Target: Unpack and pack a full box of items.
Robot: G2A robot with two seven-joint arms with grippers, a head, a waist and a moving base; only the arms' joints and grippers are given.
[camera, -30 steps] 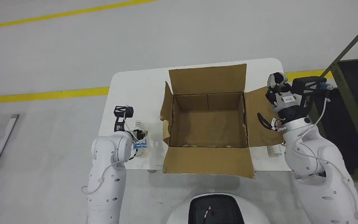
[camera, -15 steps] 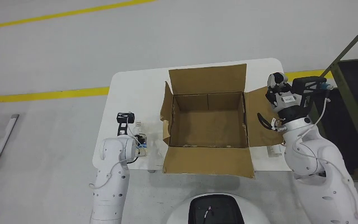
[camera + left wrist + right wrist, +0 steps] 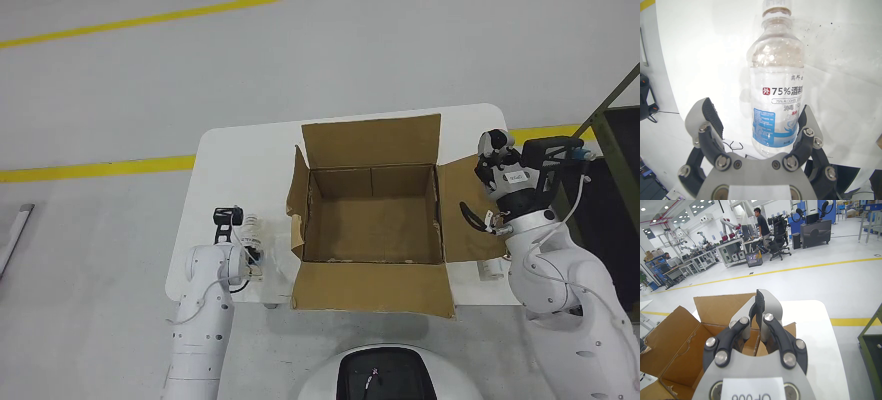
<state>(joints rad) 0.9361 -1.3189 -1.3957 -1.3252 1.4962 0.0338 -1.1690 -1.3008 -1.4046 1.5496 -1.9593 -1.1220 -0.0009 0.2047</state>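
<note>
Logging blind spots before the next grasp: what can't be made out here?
Clear plastic bottle: cap cut off by the left wrist view's edge.
Its contact with the open left gripper: top view, too small.
Brown cardboard box floor: right wrist view, partly hidden behind the shut right gripper.

**Around the Work Area**

From my station I see a white table [image 3: 240,150] on a pale grey floor [image 3: 100,80] crossed by yellow lines [image 3: 90,168]. A green metal frame [image 3: 863,349] stands near the table's right end. Farther off are black office chairs [image 3: 779,245], a black cabinet [image 3: 815,235] and workbenches [image 3: 728,251].
</note>
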